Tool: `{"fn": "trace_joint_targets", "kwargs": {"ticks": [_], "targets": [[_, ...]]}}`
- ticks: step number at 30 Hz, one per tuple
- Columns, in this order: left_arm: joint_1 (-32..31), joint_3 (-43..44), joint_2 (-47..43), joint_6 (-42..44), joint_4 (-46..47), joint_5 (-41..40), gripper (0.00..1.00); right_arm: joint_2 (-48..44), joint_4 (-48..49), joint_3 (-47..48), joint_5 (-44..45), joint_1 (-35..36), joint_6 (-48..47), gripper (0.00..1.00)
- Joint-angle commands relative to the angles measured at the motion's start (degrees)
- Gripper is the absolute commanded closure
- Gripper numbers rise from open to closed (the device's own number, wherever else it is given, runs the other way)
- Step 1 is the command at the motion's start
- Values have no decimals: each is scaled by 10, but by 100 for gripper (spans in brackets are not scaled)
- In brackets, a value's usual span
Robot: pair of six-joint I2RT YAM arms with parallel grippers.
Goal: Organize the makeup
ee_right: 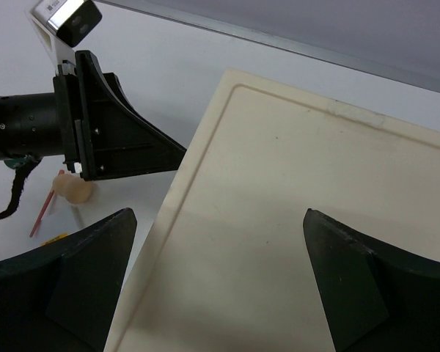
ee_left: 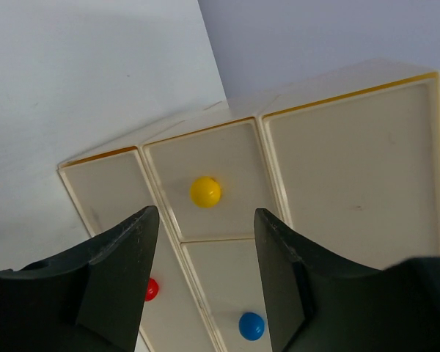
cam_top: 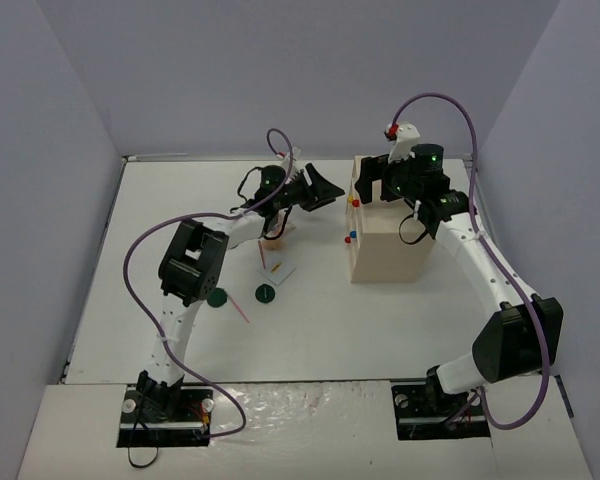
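Left hand (cam_top: 330,190), beige sponge (ee_right: 77,189) behind it

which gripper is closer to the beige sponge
left. the left gripper is on the sponge's side of the drawer box, close by it and aimed at the drawers. the right gripper hangs over the box top, farther away

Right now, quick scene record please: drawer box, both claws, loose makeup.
drawer box: upright, drawers appear shut
left claw: open, empty, facing the box front, yellow knob ahead
right claw: open, empty, over the box top
green discs: two, loose, left of the box
white card: beside the discs
pink pencil: between the discs
sponge: beige, loose, near the left claw
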Motion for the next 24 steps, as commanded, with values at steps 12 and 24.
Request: {"fn": "trace_joint_targets", "kwargs": {"ticks": [12,24], "targets": [[1,43,41,-96,188,49,52,7,48,1,6,3,-4,5],[-6,68,64,-124,224,56,55,10,49,1,3,3,-3,5]]}}
